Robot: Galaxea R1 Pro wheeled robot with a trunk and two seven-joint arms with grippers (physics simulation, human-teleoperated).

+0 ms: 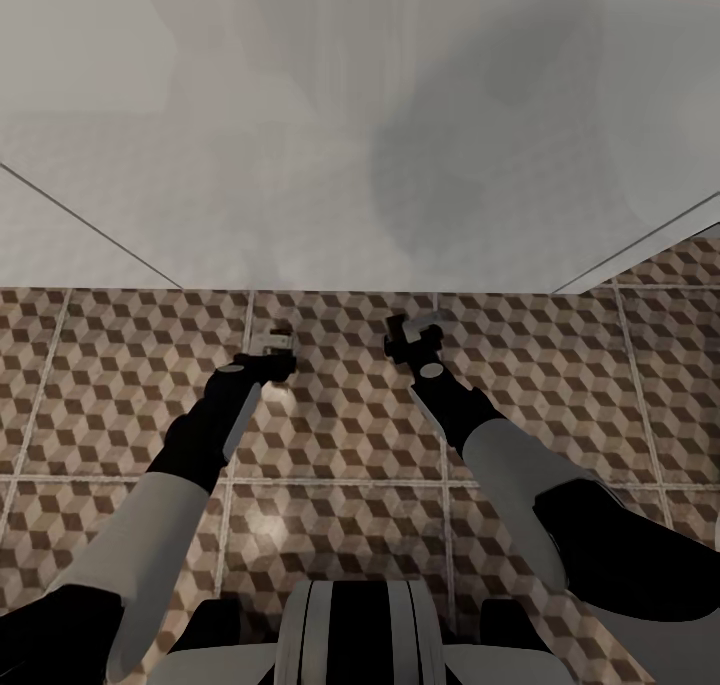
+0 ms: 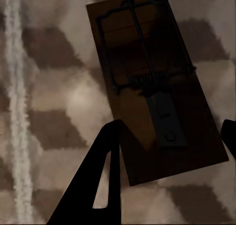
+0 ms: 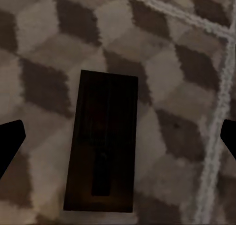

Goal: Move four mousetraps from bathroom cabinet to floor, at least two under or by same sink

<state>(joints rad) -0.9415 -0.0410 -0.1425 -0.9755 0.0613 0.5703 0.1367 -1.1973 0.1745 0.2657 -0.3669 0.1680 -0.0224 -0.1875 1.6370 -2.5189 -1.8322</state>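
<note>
I'm hovering the right claw spread wide, gripping nothing: left gripper (image 2: 167,151) closed on one mousetrap (image 2: 155,82), right gripper (image 3: 118,136) over another mousetrap (image 3: 103,141), both flat on the bathroom floor (image 1: 120,385). Risk: clipping a trap while lifting, skidding it away from the sink.

The left hand (image 2: 167,151) has one finger cut off by the picture's edge. The mousetrap (image 3: 102,142) under the right hand (image 3: 118,136) is too dark to make out.

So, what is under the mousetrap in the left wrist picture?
The mousetrap has the cube-patterned bathroom floor beneath it. The left hand is closed on it. The tile directly below is covered by the board itself.
</note>
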